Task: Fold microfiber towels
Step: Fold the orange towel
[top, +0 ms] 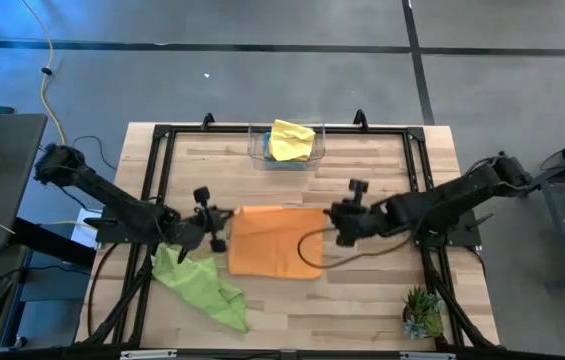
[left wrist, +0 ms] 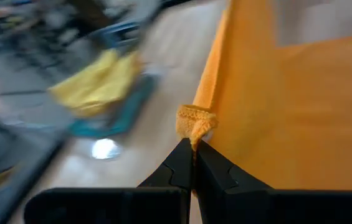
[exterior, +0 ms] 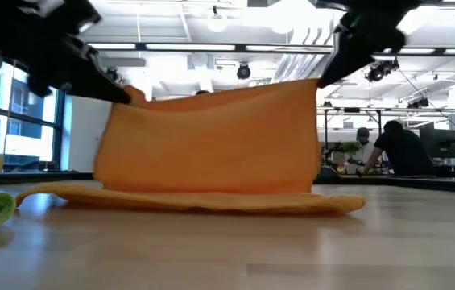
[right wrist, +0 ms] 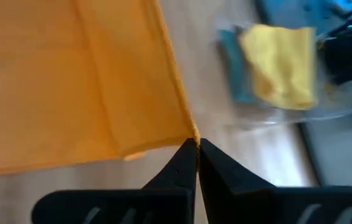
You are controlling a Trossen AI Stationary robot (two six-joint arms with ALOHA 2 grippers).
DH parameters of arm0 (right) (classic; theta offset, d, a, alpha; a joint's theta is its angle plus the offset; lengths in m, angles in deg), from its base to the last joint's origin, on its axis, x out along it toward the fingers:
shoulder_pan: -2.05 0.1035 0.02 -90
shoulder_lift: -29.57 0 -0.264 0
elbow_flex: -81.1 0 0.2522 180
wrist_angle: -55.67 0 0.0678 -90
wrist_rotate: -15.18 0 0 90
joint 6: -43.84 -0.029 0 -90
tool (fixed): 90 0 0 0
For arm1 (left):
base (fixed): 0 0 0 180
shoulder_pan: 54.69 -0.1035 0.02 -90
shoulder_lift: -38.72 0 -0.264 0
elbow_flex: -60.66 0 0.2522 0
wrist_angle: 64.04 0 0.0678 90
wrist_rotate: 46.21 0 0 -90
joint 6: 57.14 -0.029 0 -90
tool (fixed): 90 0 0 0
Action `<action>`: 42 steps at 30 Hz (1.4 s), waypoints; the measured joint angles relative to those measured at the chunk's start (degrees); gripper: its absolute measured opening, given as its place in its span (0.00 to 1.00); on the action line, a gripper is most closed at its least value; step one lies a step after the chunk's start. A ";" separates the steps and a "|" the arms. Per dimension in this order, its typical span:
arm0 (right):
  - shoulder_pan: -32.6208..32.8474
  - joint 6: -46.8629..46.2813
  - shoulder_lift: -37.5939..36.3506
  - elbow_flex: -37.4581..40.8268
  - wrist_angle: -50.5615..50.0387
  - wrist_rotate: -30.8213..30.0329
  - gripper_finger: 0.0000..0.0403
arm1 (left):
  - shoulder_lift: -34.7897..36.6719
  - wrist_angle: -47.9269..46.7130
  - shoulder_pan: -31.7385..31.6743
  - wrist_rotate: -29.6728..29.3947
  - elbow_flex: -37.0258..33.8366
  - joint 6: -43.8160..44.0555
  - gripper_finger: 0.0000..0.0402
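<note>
No text, label, brand, number or sign can be read in any of the 4 views. The room behind the table in the low view may hold signs or screens, but nothing there is legible.

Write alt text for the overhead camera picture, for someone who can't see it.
Two dark arms each pinch a corner of an orange towel at mid-table: left tool, right tool. A lime green towel lies crumpled beside the left arm; a yellow towel sits in a clear bin.
</note>
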 joint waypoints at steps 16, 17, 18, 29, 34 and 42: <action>-15.15 14.77 0.20 4.63 11.41 3.71 0.00 | 0.00 4.02 -21.30 6.71 -0.12 -13.63 0.00; -14.15 14.08 0.20 4.63 11.43 3.73 0.00 | 0.00 4.06 -20.69 6.71 -0.12 -13.63 0.00; -13.02 13.20 0.20 4.63 11.43 3.75 0.00 | 0.00 4.09 -19.83 6.66 -0.12 -13.63 0.00; 4.41 -2.98 0.68 4.63 11.66 5.62 0.00 | 0.00 -3.74 -0.47 7.85 -0.12 -4.42 0.00; 10.52 -6.34 3.80 4.63 11.60 6.46 0.00 | -1.43 -6.47 8.53 7.68 -0.16 3.13 0.00; 13.70 -9.21 11.36 4.63 11.87 8.91 0.00 | -8.92 -2.40 15.49 8.22 -0.16 7.07 0.01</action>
